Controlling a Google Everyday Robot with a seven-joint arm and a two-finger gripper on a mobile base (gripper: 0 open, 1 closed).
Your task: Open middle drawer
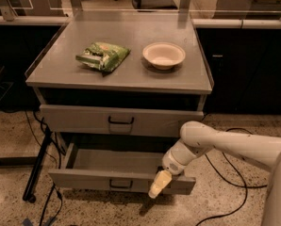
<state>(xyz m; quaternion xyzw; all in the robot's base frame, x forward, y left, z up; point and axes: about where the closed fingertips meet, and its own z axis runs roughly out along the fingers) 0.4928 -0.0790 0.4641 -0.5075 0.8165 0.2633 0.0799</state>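
The middle drawer (84, 179) is the grey drawer pulled well out of the cabinet, its inside showing bare. Its small black wire handle (120, 184) sits at the centre of its low front. My gripper (159, 184), with yellowish tips, hangs from the white arm (235, 147) that reaches in from the right. It is at the drawer's front edge, right of the handle. The drawer above (74, 119) is pushed in, with its own black handle (120, 121).
On the grey cabinet top (131, 76) lie a green snack bag (103, 56) and a white bowl (163, 55). Black cables (225, 173) run over the speckled floor to the right and left. A black stand leg (37, 168) is at the left.
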